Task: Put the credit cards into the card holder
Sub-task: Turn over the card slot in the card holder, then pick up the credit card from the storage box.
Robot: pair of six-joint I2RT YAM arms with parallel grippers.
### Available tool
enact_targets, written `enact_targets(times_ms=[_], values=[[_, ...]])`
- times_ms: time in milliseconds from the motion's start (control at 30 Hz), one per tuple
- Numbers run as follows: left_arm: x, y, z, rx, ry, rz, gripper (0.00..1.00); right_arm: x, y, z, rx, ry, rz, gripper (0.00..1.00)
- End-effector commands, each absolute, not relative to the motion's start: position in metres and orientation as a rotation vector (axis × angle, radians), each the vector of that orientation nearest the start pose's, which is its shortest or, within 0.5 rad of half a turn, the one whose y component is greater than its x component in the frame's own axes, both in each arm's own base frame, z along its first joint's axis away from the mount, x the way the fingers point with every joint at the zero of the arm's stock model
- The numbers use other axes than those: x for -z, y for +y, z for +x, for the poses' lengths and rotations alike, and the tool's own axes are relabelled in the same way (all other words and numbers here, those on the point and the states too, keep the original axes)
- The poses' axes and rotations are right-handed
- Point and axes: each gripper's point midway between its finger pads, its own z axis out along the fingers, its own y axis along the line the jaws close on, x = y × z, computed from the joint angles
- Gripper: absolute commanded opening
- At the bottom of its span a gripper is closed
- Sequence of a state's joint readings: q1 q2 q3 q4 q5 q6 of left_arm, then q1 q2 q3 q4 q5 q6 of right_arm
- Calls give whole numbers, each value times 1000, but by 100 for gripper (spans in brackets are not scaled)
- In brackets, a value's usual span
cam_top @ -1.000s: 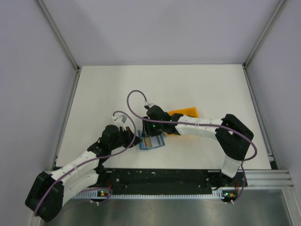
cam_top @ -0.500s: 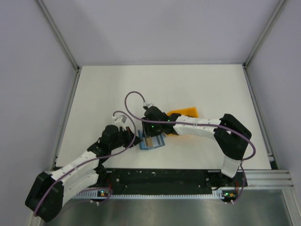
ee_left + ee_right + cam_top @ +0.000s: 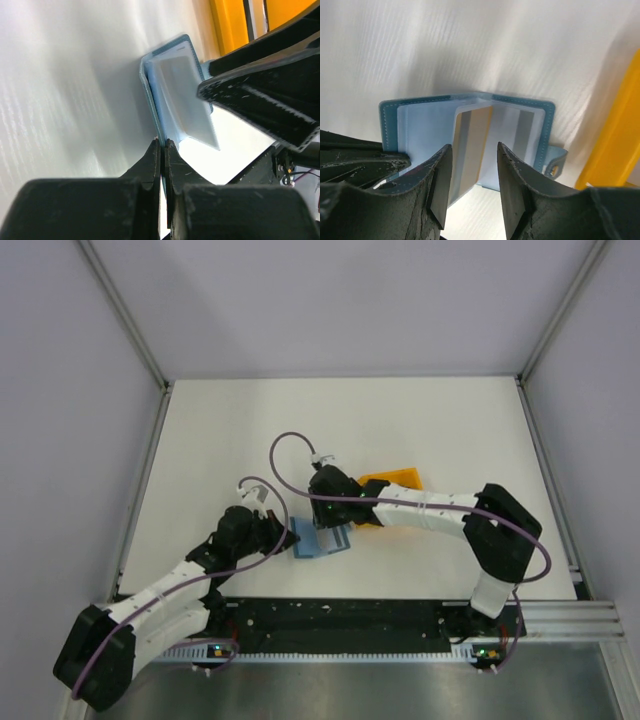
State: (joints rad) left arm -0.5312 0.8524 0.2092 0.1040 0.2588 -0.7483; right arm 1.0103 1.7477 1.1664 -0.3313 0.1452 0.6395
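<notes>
Teal card holder (image 3: 420, 130) open, credit card (image 3: 470, 135) in pocket | left pincer (image 3: 161, 143) clamps its edge | right pincer (image 3: 474, 148) parted

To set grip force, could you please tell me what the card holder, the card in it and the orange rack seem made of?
Card holder: soft matte faux leather, probably; stitched edge, translucent plastic pockets. Card: stiff plastic, flat, slight sheen. Orange rack: hard glossy plastic, apparently.
</notes>
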Motion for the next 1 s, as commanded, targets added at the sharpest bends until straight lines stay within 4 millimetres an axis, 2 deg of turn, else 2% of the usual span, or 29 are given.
enact_targets(times_ms=[0,200,333,433,533,733,967], values=[[-78,-194,203,960,2213,-73,0,-87,339,247,-437,2464,-362,41],[-71,-190,205,923,2230,-100,0,-92,330,249,-437,2459,-344,40],[-67,-189,206,905,2246,-103,0,-107,324,253,-458,2429,-323,40],[-65,-187,209,881,2254,-111,0,-126,311,262,-477,2390,-291,40],[-67,-186,213,859,2253,-118,0,-141,289,276,-498,2362,-226,41],[-70,-184,224,805,2253,-123,0,-123,244,298,-485,2422,-120,42],[-71,-186,231,786,2265,-111,0,-89,233,311,-561,2516,-42,42]])
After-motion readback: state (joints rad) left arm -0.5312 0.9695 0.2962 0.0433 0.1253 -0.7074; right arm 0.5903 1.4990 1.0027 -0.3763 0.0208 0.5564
